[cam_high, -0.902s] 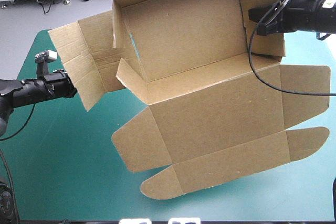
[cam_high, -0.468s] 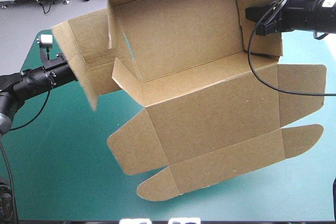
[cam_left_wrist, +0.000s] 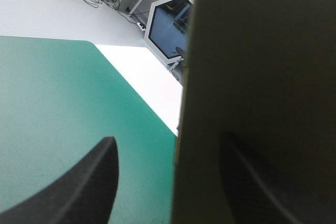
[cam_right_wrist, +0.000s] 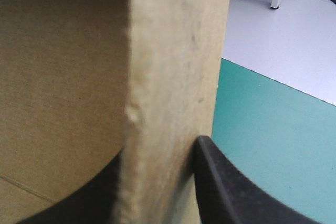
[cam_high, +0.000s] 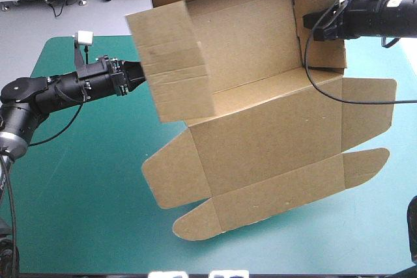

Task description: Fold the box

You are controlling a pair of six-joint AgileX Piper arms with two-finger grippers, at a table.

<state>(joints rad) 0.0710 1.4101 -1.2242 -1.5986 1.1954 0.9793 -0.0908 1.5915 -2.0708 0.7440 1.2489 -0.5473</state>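
The right gripper (cam_high: 307, 23) pinches the box (cam_high: 260, 135) by its far right wall, steadying it; the left gripper (cam_high: 139, 75), fingers spread, pushes the left flap (cam_high: 172, 63) to fold it in.

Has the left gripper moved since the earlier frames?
Yes. The left gripper has swung rightward, away from the table's left edge, and now reaches the box.

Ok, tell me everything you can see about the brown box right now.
The box is one cut sheet of brown corrugated board, half formed: back wall raised, lid panels with rounded flaps spread over the teal-green cover. The right gripper pinches its right side wall; the left gripper, fingers apart, presses on the left panel's outer side, that panel turned inward.
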